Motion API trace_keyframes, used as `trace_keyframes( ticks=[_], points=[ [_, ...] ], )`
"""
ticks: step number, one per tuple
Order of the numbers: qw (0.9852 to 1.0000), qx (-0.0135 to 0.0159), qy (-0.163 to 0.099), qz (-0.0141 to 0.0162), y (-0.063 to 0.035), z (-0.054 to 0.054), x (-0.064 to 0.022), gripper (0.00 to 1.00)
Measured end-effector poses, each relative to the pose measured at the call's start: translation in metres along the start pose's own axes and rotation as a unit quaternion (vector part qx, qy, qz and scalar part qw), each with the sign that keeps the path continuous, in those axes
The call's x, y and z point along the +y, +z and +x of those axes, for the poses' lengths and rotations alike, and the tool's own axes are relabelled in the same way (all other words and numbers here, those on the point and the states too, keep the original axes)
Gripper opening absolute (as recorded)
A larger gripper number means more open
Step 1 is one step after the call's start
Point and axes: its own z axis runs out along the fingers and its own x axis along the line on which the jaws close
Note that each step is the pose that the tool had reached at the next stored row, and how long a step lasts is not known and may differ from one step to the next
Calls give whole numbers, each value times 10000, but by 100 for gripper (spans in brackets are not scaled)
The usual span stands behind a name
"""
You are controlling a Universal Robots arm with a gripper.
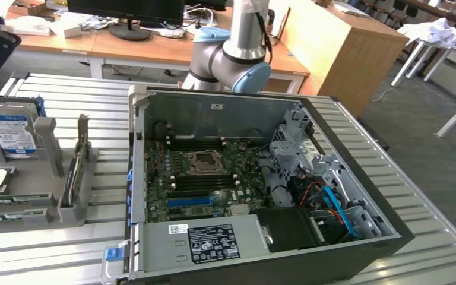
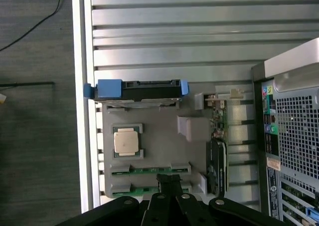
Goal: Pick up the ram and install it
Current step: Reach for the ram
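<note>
We see the gripper (image 2: 169,181) with fingers pressed together over the edge of the gray holder (image 2: 159,146) where the ram (image 2: 148,170) stands slotted on its long edge, with open slatted table (image 2: 174,46) beyond the opposite edge.

The exterior camera looks obliquely down at the open computer case (image 1: 212,110), with the parts tray (image 1: 42,178) at its 9 o'clock. The wrist camera looks straight down from nearer; both views share the parts tray and the computer case.
</note>
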Motion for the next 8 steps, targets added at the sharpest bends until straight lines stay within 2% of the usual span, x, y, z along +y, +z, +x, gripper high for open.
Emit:
trace_keyframes(
  ticks=[8],
  points=[
    [10000,0,0,0,-3,-5,-75,11]
  ],
)
